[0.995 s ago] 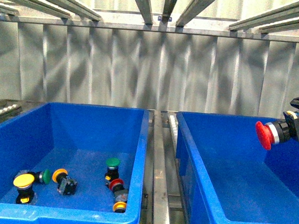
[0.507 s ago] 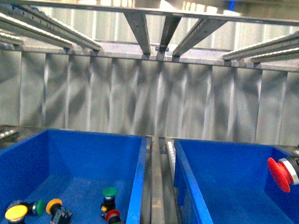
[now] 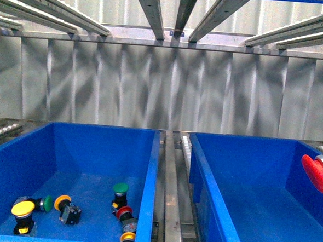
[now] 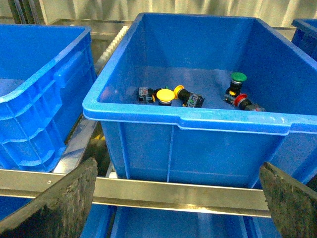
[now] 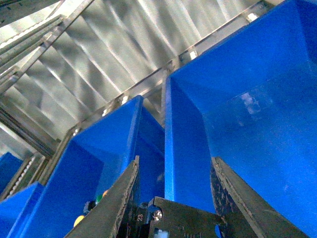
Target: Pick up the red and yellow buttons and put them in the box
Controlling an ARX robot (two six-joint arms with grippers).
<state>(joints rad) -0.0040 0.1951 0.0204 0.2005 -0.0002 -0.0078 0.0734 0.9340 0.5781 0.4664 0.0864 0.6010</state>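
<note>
Since the red button point(image 3: 317, 173) is clamped in the right claw point(image 5: 175, 163) w/ the box point(image 3: 202, 173) open ahead of it, prob. a carry and then a release are left. The left claw point(image 4: 176, 201) gapes empty, facing the bin point(image 4: 183, 121) ahead w/ a yellow button point(image 4: 165, 95) inside.

bright overhead light, streaked glare on wall point(image 3: 169, 88), perhaps soft

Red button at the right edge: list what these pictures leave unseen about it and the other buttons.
- Red button: front view, the picture's right edge cuts off its body and whatever holds it.
- Right wrist view: the cap does not show; only a dark block sits between the fingers.
- Loose buttons in the left box: markings too small in either view.
</note>
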